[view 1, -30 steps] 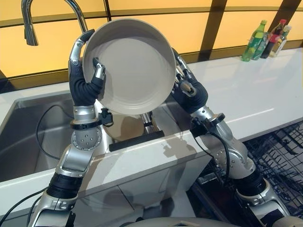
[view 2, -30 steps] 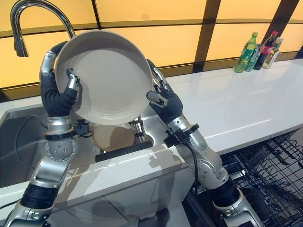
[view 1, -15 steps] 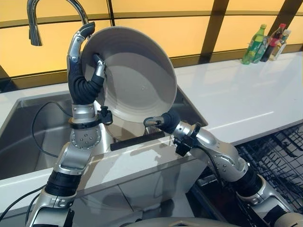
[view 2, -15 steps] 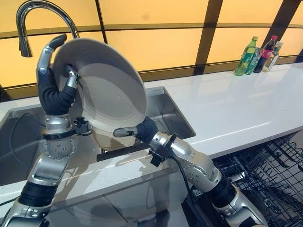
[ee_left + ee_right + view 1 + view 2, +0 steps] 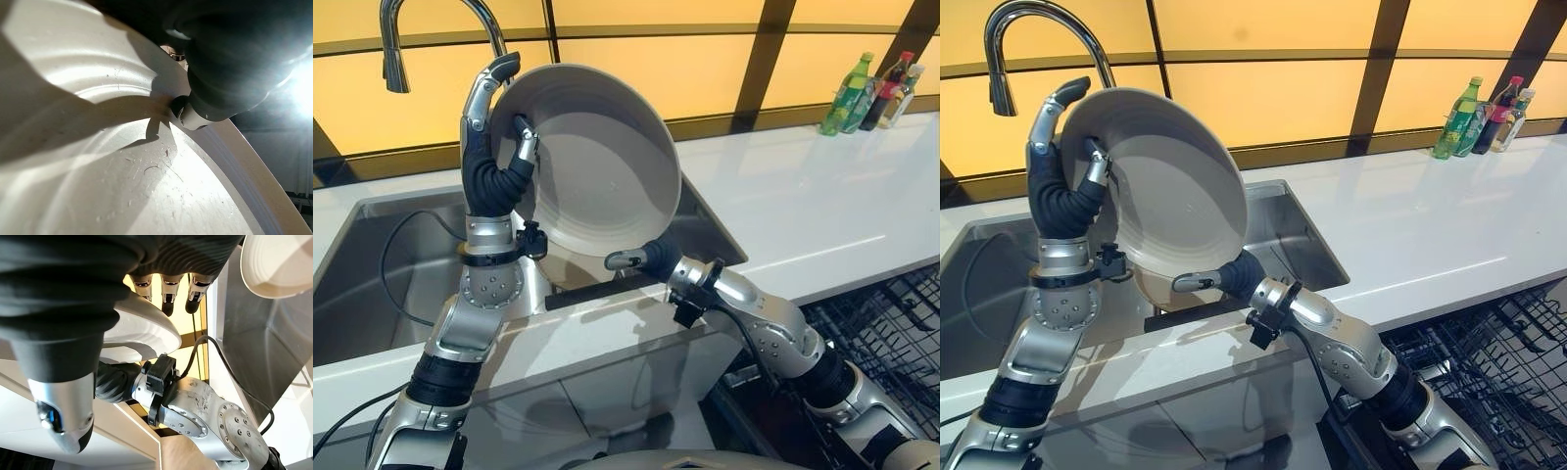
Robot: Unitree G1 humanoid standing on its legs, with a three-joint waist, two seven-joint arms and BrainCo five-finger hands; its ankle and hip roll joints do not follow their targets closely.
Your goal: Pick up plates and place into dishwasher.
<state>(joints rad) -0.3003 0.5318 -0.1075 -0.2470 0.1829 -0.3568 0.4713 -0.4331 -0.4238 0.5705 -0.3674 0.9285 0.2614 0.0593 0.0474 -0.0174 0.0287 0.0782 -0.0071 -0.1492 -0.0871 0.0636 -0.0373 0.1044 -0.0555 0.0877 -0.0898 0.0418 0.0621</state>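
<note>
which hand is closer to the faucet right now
Left. The left hand grips the rim of the raised plate right beside the faucet. The right hand sits lower, under the plate's bottom edge, farther from the faucet.

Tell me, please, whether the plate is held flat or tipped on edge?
Tipped on edge: the plate stands nearly upright above the sink, its rim pinched by the left hand.
</note>
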